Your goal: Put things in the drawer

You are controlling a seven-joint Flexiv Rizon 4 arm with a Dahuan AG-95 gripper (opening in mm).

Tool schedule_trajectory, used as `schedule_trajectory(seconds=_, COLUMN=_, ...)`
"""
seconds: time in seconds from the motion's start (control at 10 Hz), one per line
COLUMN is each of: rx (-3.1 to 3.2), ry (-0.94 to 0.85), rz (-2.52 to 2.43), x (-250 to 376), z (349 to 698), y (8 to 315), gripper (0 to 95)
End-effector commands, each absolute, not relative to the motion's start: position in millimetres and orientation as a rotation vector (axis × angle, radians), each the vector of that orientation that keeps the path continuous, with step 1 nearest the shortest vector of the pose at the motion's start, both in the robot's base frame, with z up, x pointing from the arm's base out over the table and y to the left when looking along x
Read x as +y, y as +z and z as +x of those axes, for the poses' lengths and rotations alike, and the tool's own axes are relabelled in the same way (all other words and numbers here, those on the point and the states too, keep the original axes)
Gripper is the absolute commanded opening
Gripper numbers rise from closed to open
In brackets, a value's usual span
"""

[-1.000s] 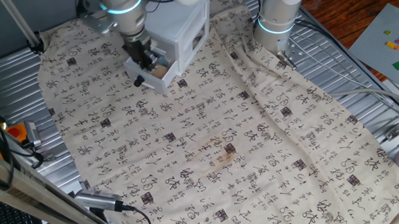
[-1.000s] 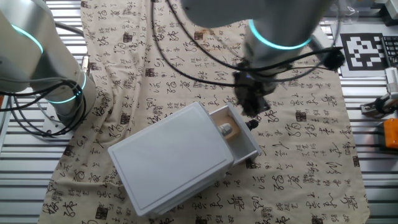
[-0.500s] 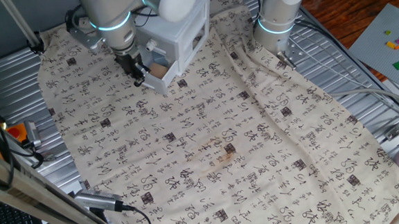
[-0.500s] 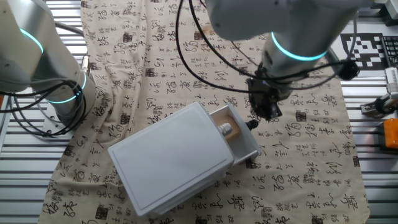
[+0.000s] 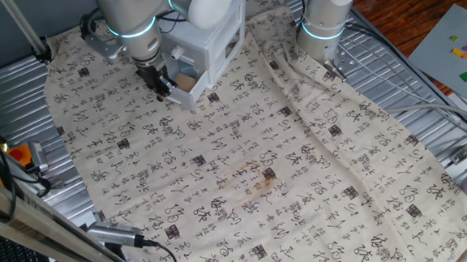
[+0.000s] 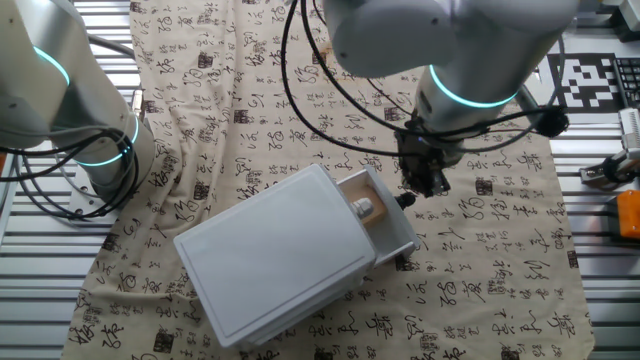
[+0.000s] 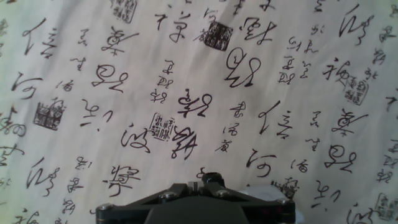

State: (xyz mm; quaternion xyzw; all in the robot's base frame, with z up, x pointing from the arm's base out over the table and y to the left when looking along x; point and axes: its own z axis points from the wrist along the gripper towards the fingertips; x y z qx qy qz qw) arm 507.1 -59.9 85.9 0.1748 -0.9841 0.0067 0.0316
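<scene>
Since a second ago the gripper (image 6: 424, 186) has drawn away from the open tray and now hangs just beside its front, over the cloth; in the last half second it has hardly shifted. The cube (image 6: 363, 208) has stayed put, lying inside the pulled-out tray of the drawer (image 6: 275, 260), close to the cabinet's opening. In one fixed view only a tan patch (image 5: 185, 83) shows in the tray, behind the tray's front edge. The drawer (image 5: 208, 39) is a white boxy cabinet with cut-out side panels, sitting on the cloth with its tray slid partway out.

Beside the tray front the gripper (image 5: 161, 88) points down at the cloth, holding nothing. Its dark fingers look close together in both fixed views, and the hand view shows only the dark housing at the bottom edge (image 7: 199, 186) with the two tips meeting, so they appear pressed together.

Under everything lies a cream tablecloth (image 5: 284, 160) printed with black characters, wrinkled in long folds, with a brownish stain (image 5: 257, 181) well apart from the drawer. A second robot arm (image 6: 60, 90) stands at the cloth's edge, on the drawer's far side from the gripper.
</scene>
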Motion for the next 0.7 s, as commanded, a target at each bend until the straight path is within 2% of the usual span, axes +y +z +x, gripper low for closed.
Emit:
schedule_trajectory(seconds=0.1, rx=-3.026, ry=0.013, rz=0.559, x=-63.6, z=501.4, y=83.8, gripper=0.0)
schedule_trajectory(seconds=0.7, rx=-2.976, ry=-0.007, rz=0.570, x=-75.0, z=477.5, y=73.7, gripper=0.0)
